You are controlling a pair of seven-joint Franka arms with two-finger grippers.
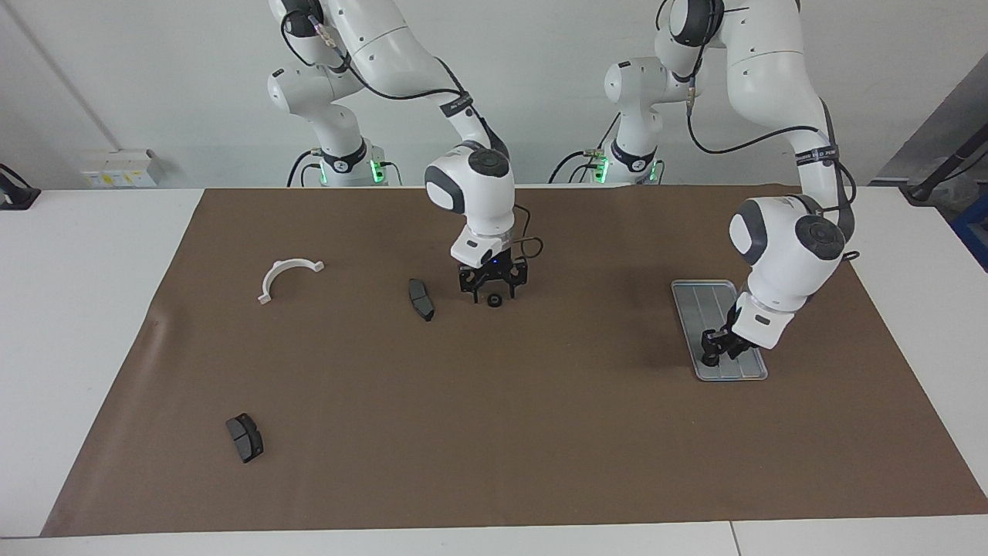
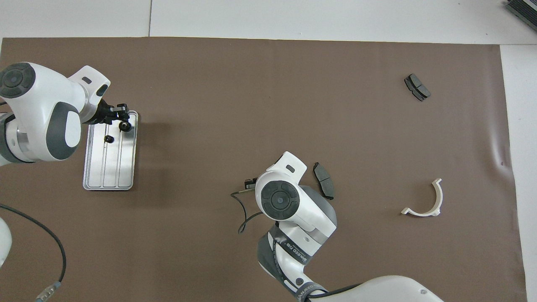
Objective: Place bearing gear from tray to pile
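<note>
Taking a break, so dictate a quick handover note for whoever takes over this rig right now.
Left claw: down over the tray, at the farther gear; whether it grips that gear is unclear.
Right claw: low over the delivered gear on the mat, mid-table.
Tray: toward the left arm's end, with a second gear nearer the robots.
Done: apparently one gear off the tray.
Left: two tray gears to move to the pile.
</note>
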